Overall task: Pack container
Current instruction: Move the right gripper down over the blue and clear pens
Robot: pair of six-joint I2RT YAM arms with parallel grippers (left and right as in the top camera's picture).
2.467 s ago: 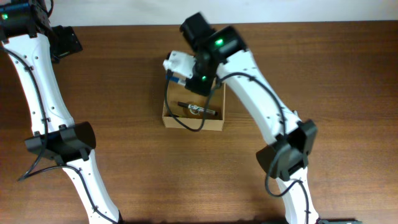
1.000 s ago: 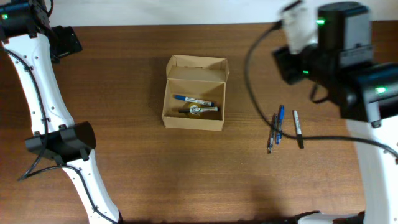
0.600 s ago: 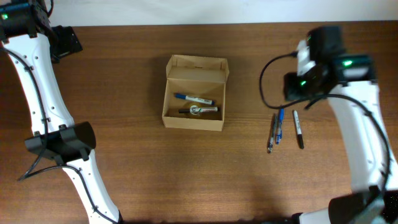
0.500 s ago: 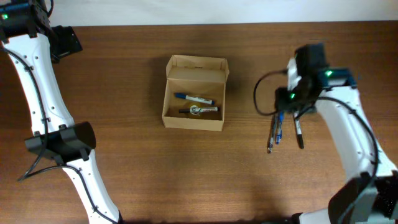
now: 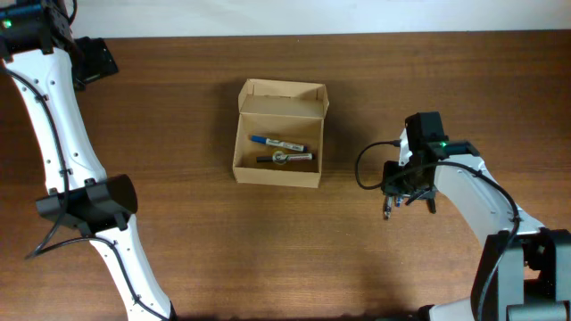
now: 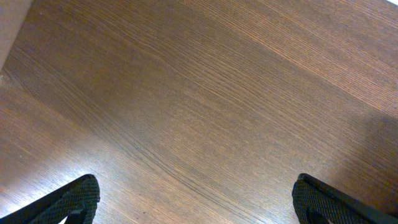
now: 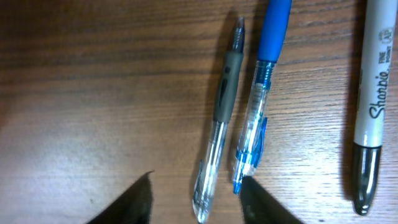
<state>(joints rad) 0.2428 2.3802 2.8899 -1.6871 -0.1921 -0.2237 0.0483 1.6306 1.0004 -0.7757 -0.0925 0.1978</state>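
Container [image 5: 277,176] lies lid-open, well apart from the right gripper [image 7: 196,186], spread open astride a grey pen [image 7: 219,124].

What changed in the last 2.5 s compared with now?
The right gripper left the container, apparently having dropped the blue marker beside the black pen. It then swung right and came down over the loose grey pen. It is open, straddling that pen and holding nothing. The container and left arm stayed put.

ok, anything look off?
Nothing stands out. The container is open, a blue marker and a black marker inside; a grey pen, blue pen and Sharpie lie side by side by the open right claw.
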